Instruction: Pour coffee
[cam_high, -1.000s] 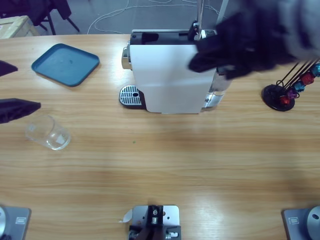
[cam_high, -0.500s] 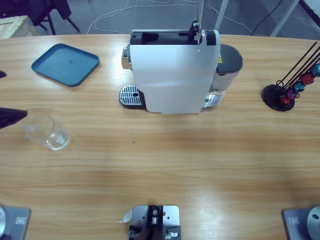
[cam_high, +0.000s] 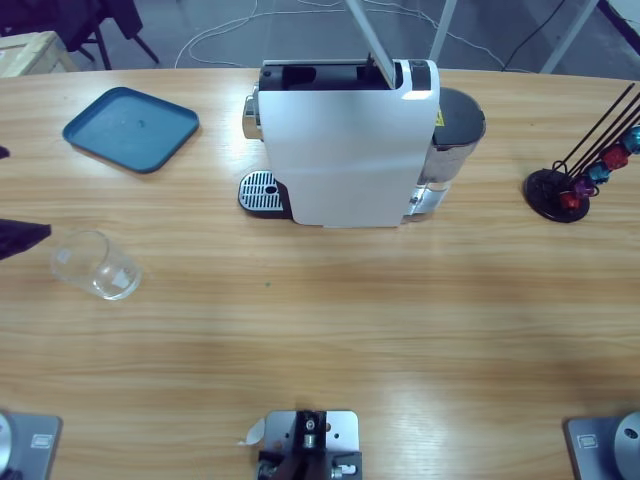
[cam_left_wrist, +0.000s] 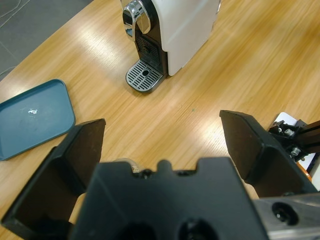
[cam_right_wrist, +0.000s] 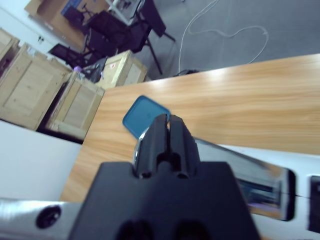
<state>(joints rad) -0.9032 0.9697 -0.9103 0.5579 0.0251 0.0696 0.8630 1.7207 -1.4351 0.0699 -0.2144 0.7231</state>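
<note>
clear glass standing upright at table's nine o'clock, coffee inside not discernible, white coffee machine upright toward twelve o'clock

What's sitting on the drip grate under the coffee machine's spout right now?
Nothing: the drip grate under the spout is bare. The glass stands apart on the table, by the left gripper. Whether it holds liquid can't be seen.
</note>
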